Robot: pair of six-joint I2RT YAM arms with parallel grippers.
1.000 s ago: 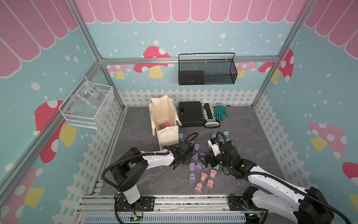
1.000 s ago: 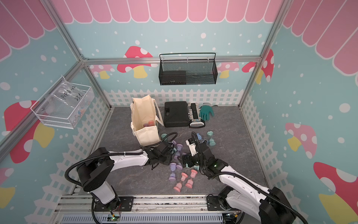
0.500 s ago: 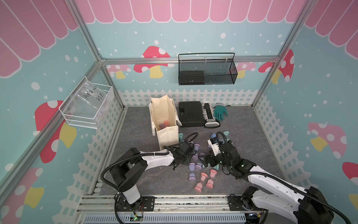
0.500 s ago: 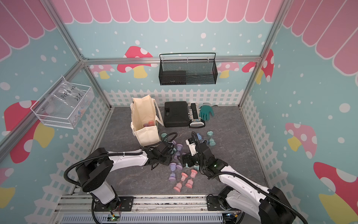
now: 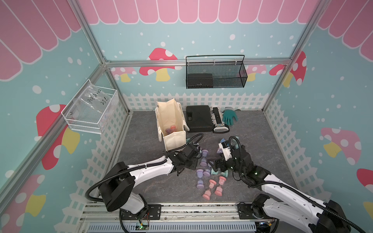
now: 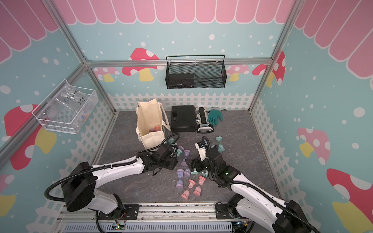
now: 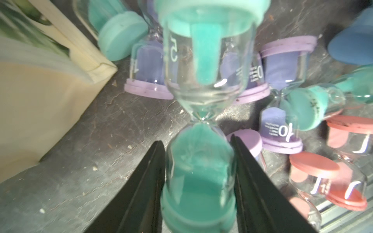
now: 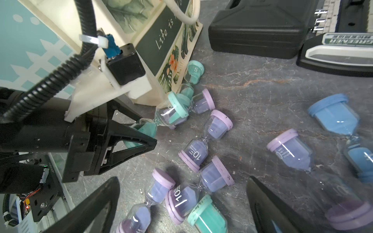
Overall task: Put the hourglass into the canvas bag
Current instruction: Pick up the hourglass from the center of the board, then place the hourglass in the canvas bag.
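My left gripper [image 7: 198, 155] is shut on the lower bulb of a teal hourglass [image 7: 203, 66]; from the right wrist that hourglass [image 8: 173, 113] points at the foot of the canvas bag [image 8: 153, 40]. In both top views the left gripper [image 5: 197, 155] [image 6: 175, 155] sits low beside the cream bag [image 5: 173, 139] [image 6: 151, 139], which stands open with hourglasses [image 5: 170, 129] inside. My right gripper [image 8: 182, 181] [image 5: 219, 167] is open, with purple hourglasses [image 8: 181, 197] and a teal one [image 8: 207, 217] lying between its fingers.
More hourglasses lie loose on the grey floor: pink ones [image 5: 214, 187] nearest the front, blue ones [image 8: 335, 115] to the right. A black hard case [image 5: 198, 119], a tool set [image 5: 219, 121] and a green glove [image 5: 230, 117] lie behind. A wire basket [image 5: 216, 74] hangs on the back wall.
The left jaws have narrowed slightly onto the teal hourglass. Both arms have risen a little, the left one with the hourglass.
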